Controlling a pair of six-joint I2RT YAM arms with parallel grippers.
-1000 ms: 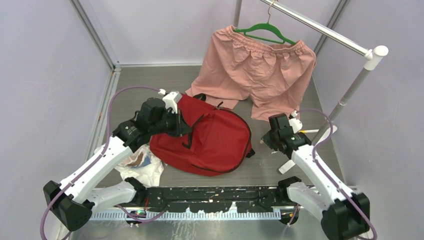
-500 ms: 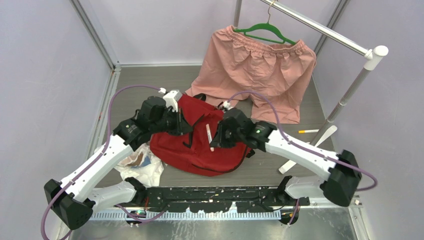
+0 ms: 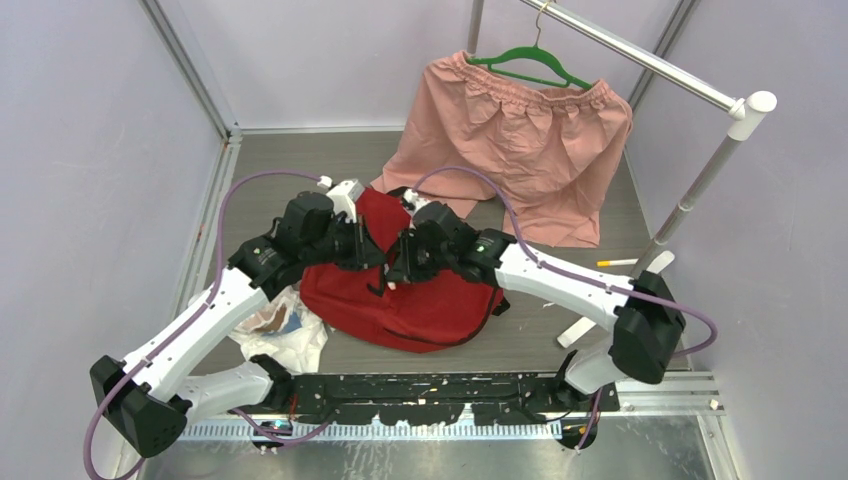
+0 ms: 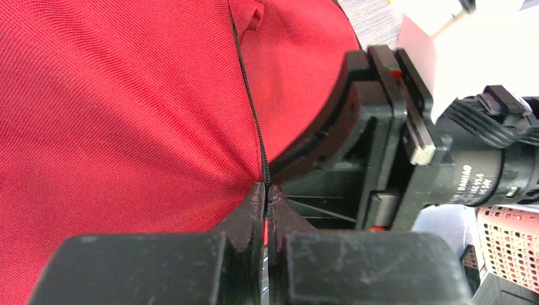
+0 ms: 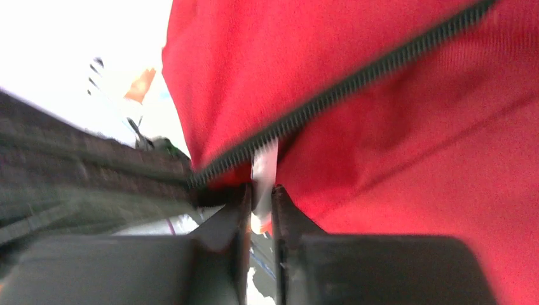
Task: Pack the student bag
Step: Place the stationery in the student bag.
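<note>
The red student bag (image 3: pixel 440 300) is seen lying flat at the middle of the grey desk (image 3: pixel 300 170), with both arms brought together over its upper left part. The bag's black zip edge (image 4: pixel 254 127) is pinched by the left gripper (image 4: pixel 267 194), whose jaws are clenched tight on it. Just beside it, a slim white object (image 5: pixel 264 166) with an orange end is grasped between the nearly closed jaws of the right gripper (image 5: pixel 260 190) and is held against the zip line, where red fabric lies on either side. What the object is cannot be told from the blurred wrist view.

Much of the bag's far half is hidden from above by the right arm (image 3: pixel 560 285), which is stretched across it from the right, while its left corner is covered by the left wrist. In the left wrist view the black body of the right gripper is seen close alongside.

A crumpled white plastic bag (image 3: pixel 290 335) is pressed against the bag's left edge, partly under the left arm. Behind the bag, pink shorts (image 3: pixel 520 150) are hung on a green hanger (image 3: pixel 520 68) from a metal rail (image 3: pixel 640 60), their hem reaching down near the bag's far edge. A thin pen (image 3: pixel 616 262) is left on the desk well to the right.
</note>
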